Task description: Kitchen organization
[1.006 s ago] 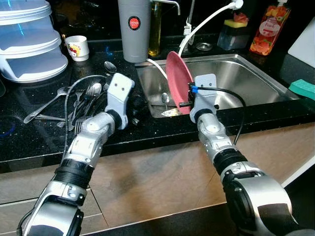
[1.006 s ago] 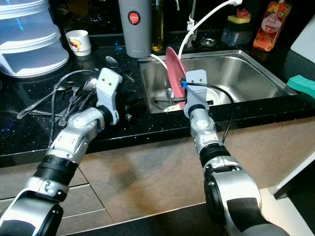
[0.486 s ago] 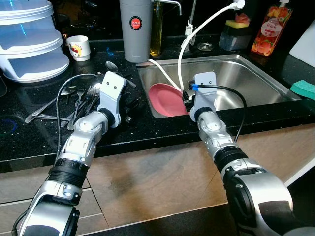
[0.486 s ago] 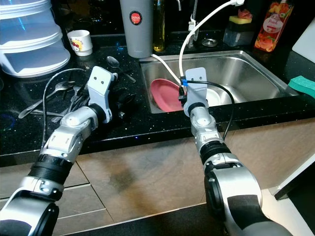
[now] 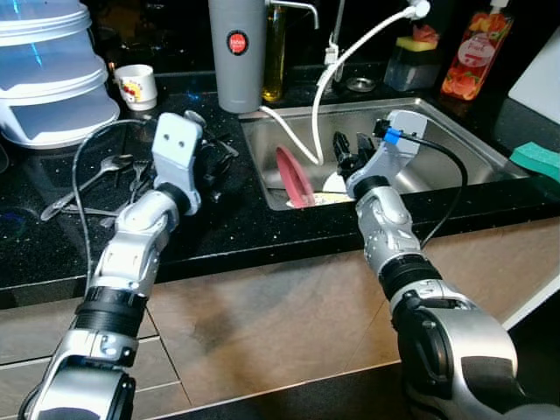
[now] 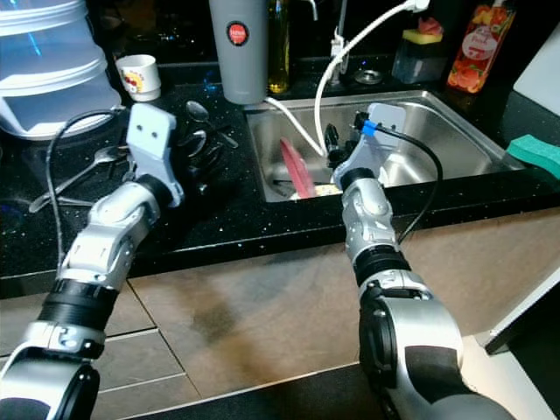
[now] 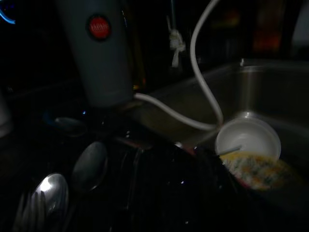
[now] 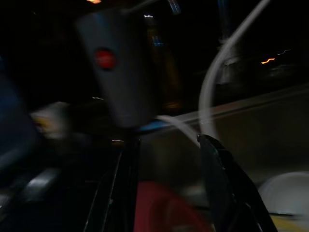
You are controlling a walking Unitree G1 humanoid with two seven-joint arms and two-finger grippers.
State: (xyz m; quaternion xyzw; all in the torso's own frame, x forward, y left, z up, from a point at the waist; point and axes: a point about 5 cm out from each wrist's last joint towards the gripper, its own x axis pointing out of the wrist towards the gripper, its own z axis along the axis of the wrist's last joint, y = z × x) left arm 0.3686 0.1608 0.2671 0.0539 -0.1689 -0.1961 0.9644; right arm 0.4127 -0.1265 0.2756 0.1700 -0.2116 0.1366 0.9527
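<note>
The red plate [image 5: 291,178] stands on edge in the sink [image 5: 455,140], leaning near its left wall, its flat face turned toward the right, its rim running from the near sink edge toward the back. A white hose [image 5: 328,87] hangs down just behind it, and a white bowl [image 7: 247,138] with a patterned plate lies on the sink floor beside it.

The right gripper [image 5: 348,157] is the nearer one: it hovers over the sink just to the right of the plate, apart from it, black fingers pointing toward the back of the sink. In the right wrist view the fingers [image 8: 227,179] stand spread, released and empty, with the red plate between and beyond them. The forearm rises from the bench [image 5: 219,236] edge, wrist bent left.

The left gripper [image 5: 213,168] hovers over the bench by the scattered cutlery [image 5: 114,175]; I cannot tell how its jaws stand.
</note>
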